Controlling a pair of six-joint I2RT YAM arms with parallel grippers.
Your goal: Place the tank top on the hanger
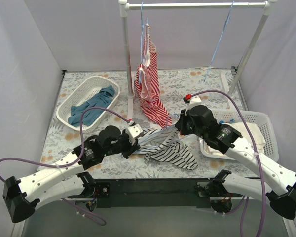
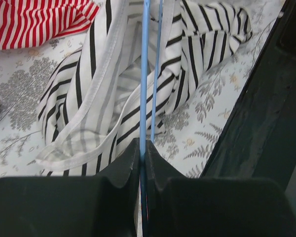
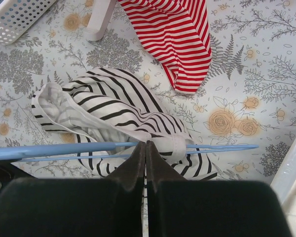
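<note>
The tank top point(image 1: 170, 150), white with thin black stripes, lies crumpled on the floral table between my two grippers. The pale-blue wire hanger point(image 2: 144, 74) lies across it. My left gripper point(image 1: 136, 139) is shut on the hanger's wire point(image 2: 141, 148), with the tank top point(image 2: 103, 84) spread just beyond it. My right gripper point(image 1: 177, 123) is shut point(image 3: 146, 146) where the tank top's white-edged strap point(image 3: 175, 145) wraps around the hanger's two wires point(image 3: 49, 149). The rest of the tank top point(image 3: 103, 103) bunches beyond the wires.
A red-and-white striped top point(image 1: 149, 84) hangs from the white rack point(image 1: 128, 59), its hem reaching the table point(image 3: 182, 44). A white basket point(image 1: 73, 104) with a blue garment stands back left. Another white basket point(image 1: 266, 129) stands on the right. A blue hanger point(image 1: 219, 44) hangs from the rail.
</note>
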